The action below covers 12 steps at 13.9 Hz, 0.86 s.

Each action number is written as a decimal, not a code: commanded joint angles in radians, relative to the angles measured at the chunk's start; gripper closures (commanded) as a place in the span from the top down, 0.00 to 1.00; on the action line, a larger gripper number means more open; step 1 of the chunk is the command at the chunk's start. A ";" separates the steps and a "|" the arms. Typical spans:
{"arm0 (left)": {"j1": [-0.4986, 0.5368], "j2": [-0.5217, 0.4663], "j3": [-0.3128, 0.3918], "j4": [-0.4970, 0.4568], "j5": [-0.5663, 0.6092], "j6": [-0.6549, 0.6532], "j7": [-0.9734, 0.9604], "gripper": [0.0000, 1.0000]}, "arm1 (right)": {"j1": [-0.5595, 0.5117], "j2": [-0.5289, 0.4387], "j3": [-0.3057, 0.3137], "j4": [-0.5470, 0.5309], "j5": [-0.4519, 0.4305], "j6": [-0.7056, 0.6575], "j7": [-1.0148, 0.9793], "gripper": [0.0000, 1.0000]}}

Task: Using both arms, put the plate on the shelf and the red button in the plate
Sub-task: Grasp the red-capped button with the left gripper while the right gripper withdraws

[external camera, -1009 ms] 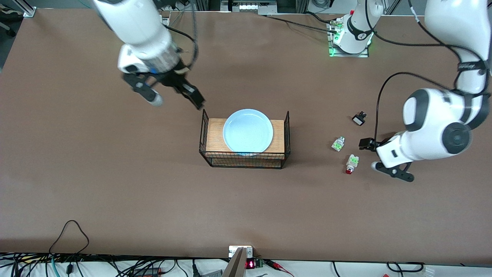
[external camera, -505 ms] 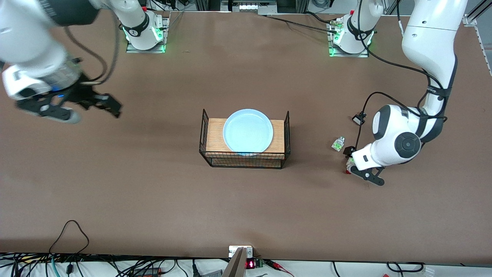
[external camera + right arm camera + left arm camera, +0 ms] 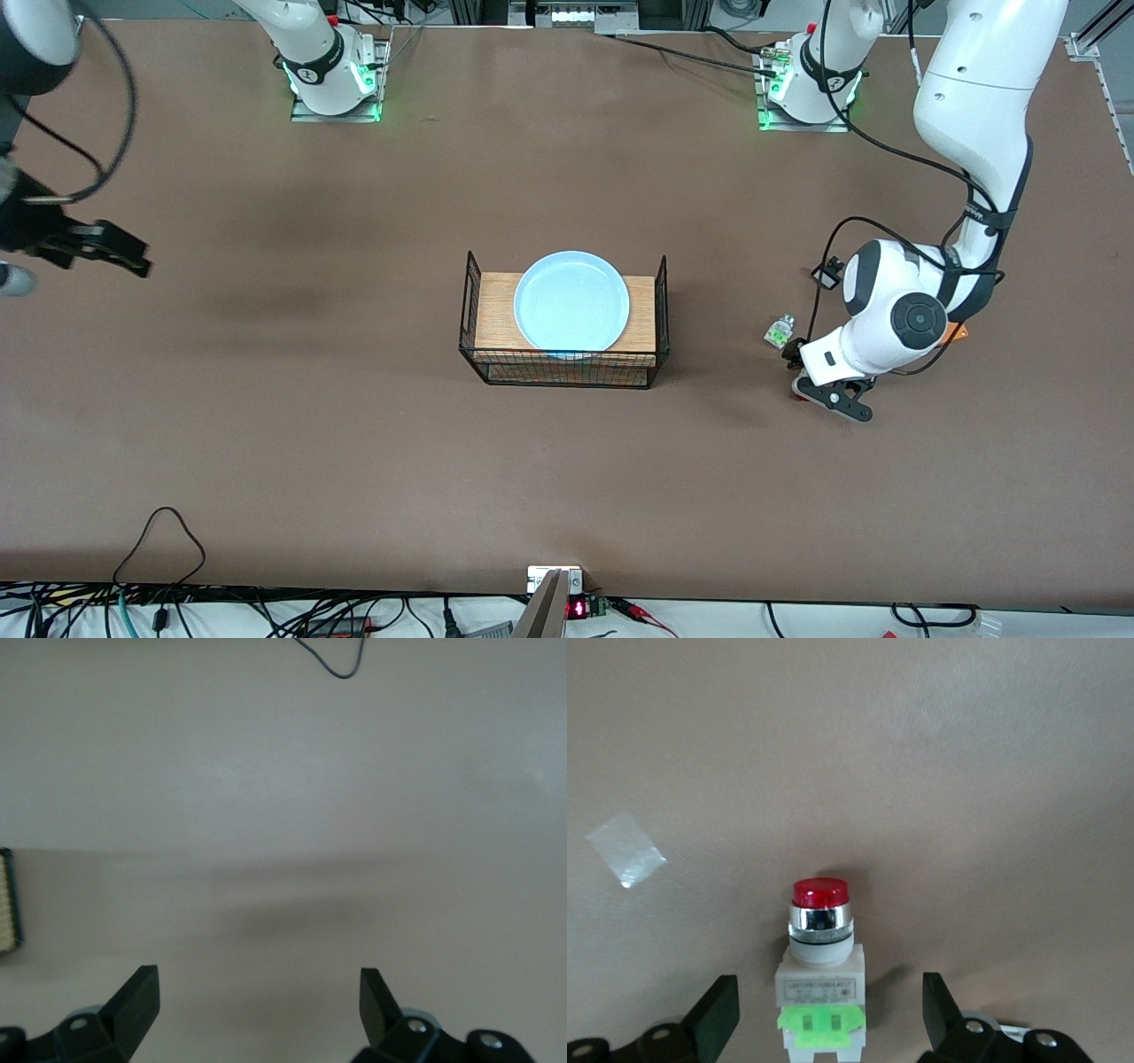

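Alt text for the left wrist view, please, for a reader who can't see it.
The red button lies on the brown table, flanked by the open fingers of the left end effector, neither touching it. A scrap of clear tape lies on the table nearby.

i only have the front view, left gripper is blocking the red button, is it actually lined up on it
Observer: Yes. In the left wrist view the red button lies between the fingers of the left gripper, with a gap on each side, so nothing is gripped yet.
Operator: which way is the cap pointing
Observer: The red cap points away from the wrist; the green block sits closest to it, between the fingers.
Operator: anything else near it on the table
Observer: A small clear scrap lies on the table beside the button, not touching it.
Operator: and the right gripper
Observer: The right gripper is open over bare table, holding nothing, with only the rack's edge in its view.
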State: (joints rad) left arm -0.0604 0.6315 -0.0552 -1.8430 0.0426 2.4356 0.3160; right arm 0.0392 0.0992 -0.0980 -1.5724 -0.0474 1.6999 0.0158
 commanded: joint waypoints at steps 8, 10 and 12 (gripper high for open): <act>-0.002 -0.117 0.006 0.030 0.026 -0.090 0.021 0.09 | 0.004 -0.155 -0.002 -0.161 0.008 -0.022 -0.034 1.00; -0.006 -0.163 -0.003 0.143 0.026 -0.246 0.021 0.09 | 0.005 -0.153 -0.002 -0.153 0.008 -0.040 -0.033 1.00; -0.032 -0.196 -0.032 0.233 0.023 -0.382 0.003 0.09 | 0.005 -0.153 -0.002 -0.150 0.006 -0.039 -0.033 1.00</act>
State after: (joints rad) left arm -0.0676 0.4796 -0.0654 -1.6876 0.0431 2.1814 0.3276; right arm 0.0443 -0.0390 -0.1029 -1.7163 -0.0466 1.6703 -0.0069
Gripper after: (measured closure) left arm 0.586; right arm 0.000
